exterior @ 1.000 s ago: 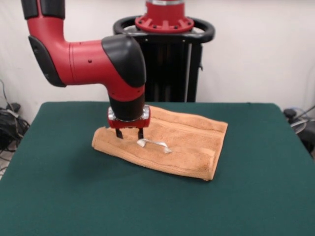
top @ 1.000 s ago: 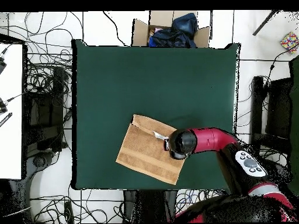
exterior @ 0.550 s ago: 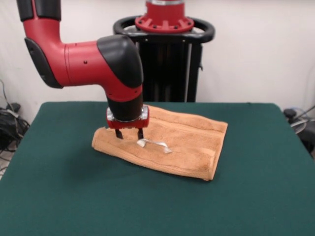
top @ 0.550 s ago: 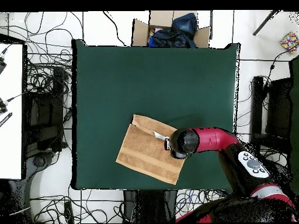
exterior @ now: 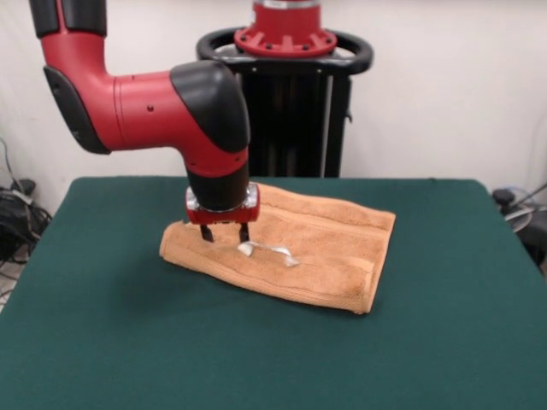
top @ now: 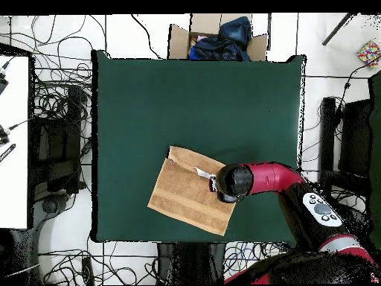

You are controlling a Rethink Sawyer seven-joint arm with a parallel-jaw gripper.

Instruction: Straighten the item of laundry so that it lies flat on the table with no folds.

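Note:
The item of laundry [exterior: 325, 248], an orange-tan towel, lies folded double on the green table [exterior: 256, 350], its rounded fold along the near edge. A small white label [exterior: 267, 250] sticks out on its top layer. My gripper [exterior: 225, 232] hangs over the towel's left end with its two dark fingers [exterior: 206, 232] apart, open, tips just above the cloth. From overhead the towel [top: 186, 195] is a tilted rectangle near the table's [top: 193, 104] bottom edge, and the arm's wrist [top: 232, 182] covers the towel's right corner and hides the gripper.
A cardboard box with dark cloth [top: 220, 39] sits beyond the table's top edge in the overhead view. Cables lie on the floor on both sides. A white desk [top: 13, 141] stands at the left.
The arm has barely shifted, and the gripper is still in the same place. The gripper stays open over the towel's left end and the towel has not moved.

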